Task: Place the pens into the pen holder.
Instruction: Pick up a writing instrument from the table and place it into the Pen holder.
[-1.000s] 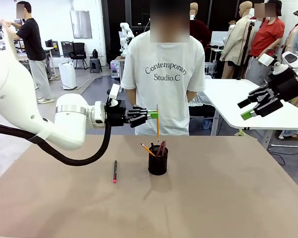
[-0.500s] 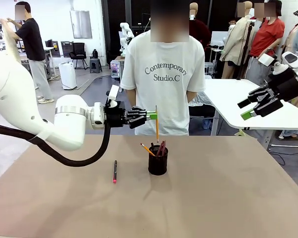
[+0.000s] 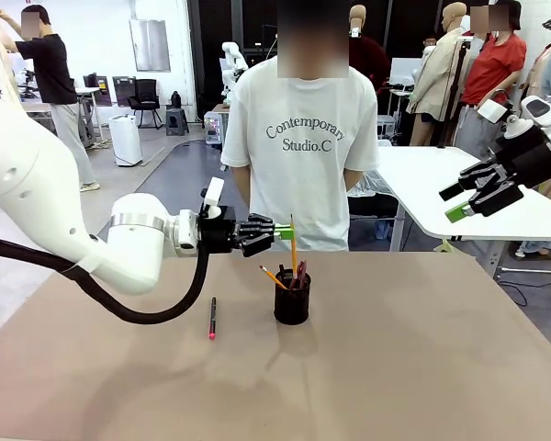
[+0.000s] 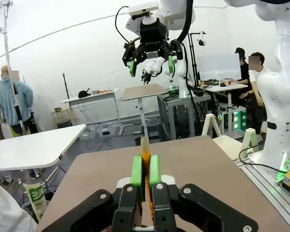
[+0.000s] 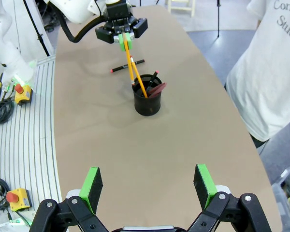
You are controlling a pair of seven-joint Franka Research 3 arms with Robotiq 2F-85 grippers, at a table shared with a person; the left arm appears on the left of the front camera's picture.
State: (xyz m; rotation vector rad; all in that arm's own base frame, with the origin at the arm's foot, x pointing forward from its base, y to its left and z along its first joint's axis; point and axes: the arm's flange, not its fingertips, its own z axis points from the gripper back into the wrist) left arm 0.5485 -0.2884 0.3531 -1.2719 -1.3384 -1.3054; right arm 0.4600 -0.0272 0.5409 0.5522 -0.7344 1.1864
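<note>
The person's white T-shirt (image 3: 298, 179) reads — "Contemporary Studio.C".

Robotics lab in open hall. White robot arm (image 3: 37, 202) mounted beside brown surface (image 3: 422, 349). Emergency-stop box (image 5: 13, 198) and loose cables (image 5: 0, 108) on ribbed metal base (image 5: 38, 125). Other white tables (image 3: 422, 179), black office chair (image 3: 147, 96), grey floor (image 3: 179, 161). Person (image 3: 41, 64) stands at far bench.

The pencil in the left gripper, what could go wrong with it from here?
The pencil, shut in the left gripper, points down at the pen holder, where other sticks already lean; it may catch on them or the rim and tip the cup. The arm's hanging cable could also sweep the black pen lying nearby.
</note>
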